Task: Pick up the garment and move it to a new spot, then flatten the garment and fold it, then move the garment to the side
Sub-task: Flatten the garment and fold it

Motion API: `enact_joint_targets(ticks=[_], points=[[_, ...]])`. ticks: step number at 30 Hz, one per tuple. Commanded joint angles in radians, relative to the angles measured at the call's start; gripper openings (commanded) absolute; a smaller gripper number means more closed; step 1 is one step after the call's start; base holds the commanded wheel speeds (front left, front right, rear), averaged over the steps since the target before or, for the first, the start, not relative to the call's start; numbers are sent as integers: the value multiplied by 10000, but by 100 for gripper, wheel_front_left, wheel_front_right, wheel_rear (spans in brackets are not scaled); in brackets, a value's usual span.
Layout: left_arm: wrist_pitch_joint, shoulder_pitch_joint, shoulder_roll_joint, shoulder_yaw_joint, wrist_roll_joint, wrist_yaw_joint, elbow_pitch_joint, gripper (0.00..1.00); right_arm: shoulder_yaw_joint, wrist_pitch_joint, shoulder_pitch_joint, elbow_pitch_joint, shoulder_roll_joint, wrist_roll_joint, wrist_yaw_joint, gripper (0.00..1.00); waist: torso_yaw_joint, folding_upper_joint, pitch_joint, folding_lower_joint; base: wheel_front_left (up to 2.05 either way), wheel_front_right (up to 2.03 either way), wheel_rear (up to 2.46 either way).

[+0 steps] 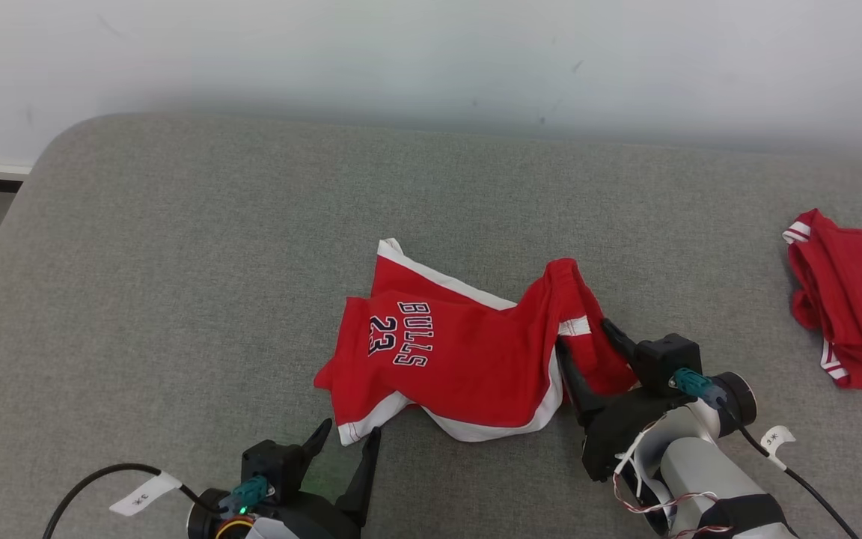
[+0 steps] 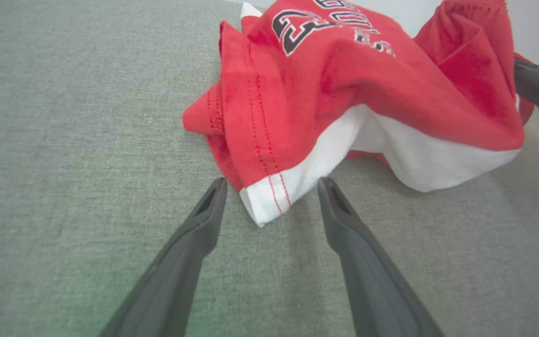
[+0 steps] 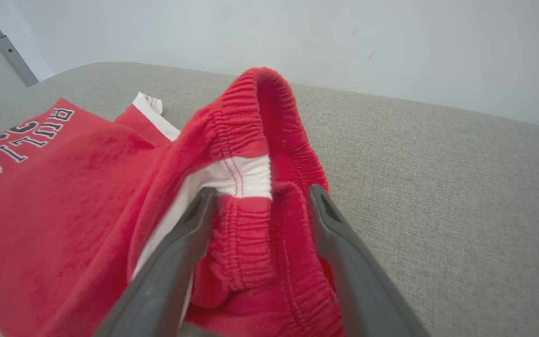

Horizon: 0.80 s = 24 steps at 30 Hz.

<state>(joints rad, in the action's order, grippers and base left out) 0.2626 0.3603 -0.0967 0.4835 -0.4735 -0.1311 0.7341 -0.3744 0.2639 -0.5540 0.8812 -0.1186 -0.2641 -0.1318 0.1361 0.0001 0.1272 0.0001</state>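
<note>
Garment (image 1: 461, 359), red shorts w/ "BULLS 23" print, lies crumpled mid surface (image 1: 176, 262), long axis approx left-right in head view: waistband (image 3: 255, 121) end toward robot's right, raised & bunched, leg hems toward its left. R gripper (image 1: 583, 335) jaws spread wide, straddling the bunched waistband, cloth against the fingers, not clenched. L gripper (image 1: 350, 430) jaws equally wide, low over surface, white hem corner (image 2: 265, 201) between the tips, gripping nothing. 2nd red garment (image 1: 850, 307) well apart at far right

Head camera looks down from above; both wrist cameras sit low and close, sharing the red Bulls shorts (image 1: 476, 359)
</note>
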Motion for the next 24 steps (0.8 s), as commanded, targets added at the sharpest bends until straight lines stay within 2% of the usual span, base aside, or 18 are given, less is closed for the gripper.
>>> enact_joint_targets(ticks=[1, 4, 5, 6, 7, 8, 14, 24], points=[[30, 69, 15, 17, -39, 15, -11, 100, -46, -1, -15, -39, -3, -79, 27, 100, -2, -1, -5, -1, 0, 0, 0], [30, -39, 21, 141, -204, 15, 11, 100, -177, -1, 22, -76, -23, -162, 27, 100, 20, -1, -31, -1, 0, 0, 0], [30, -47, 14, 165, -245, 15, 41, 78, -226, -1, 12, -32, -11, -199, 27, 99, 31, -1, -42, -1, 0, 0, 0], [30, -48, 14, 181, -330, 15, 40, 33, -266, -1, -24, 11, 9, -209, 27, 45, 42, -1, -53, -1, 0, 0, 0], [30, -53, 27, 204, -411, 15, 30, 0, -321, -1, -64, 61, 37, -254, 27, 22, 55, -1, -65, -1, 0, 0, 0], [30, -43, 34, 260, -455, 15, 27, 0, -375, -1, -110, 118, 57, -293, 27, 0, 71, -1, -77, -1, 0, 0, 0], [30, -37, 0, 284, -658, 15, -262, 0, -402, -1, 21, -252, -112, -485, 27, 0, 164, -1, -290, -1, 0, 0, 0], [30, -1238, -789, -136, -271, 14, -1279, 0, -325, -1, 1709, -1483, -536, -1274, 27, 0, 80, -1, -1340, -1, 0, 0, 0]])
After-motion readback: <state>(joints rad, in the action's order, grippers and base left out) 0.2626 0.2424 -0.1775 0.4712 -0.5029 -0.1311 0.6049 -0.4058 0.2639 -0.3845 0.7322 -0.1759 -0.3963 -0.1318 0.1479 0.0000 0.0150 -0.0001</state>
